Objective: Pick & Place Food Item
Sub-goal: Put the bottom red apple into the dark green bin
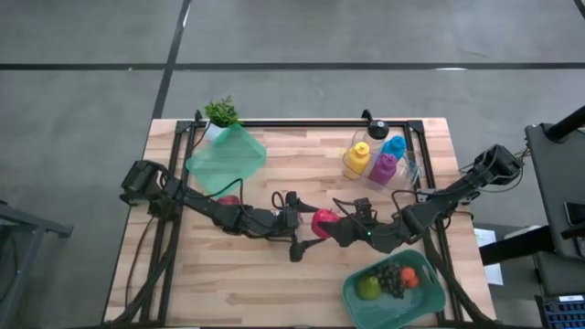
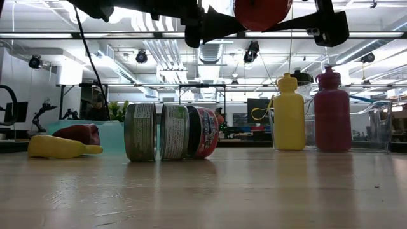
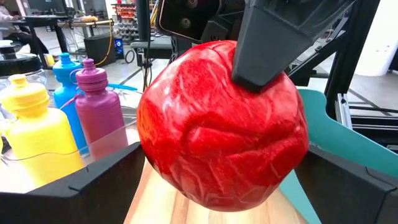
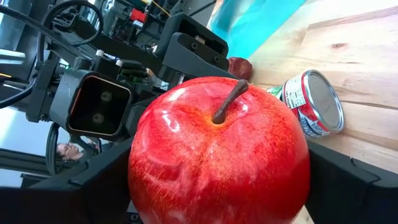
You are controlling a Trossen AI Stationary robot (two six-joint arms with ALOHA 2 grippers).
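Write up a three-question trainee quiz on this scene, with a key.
1. Multiple choice: the red apple is A) lying on the table, B) up in the air between both arms, C) on top of a can.
2. True or false: the left gripper is shut.
3. Fill in: the tray holding fruit is ___ in colour.
Key: 1 B; 2 false, it is open; 3 green.
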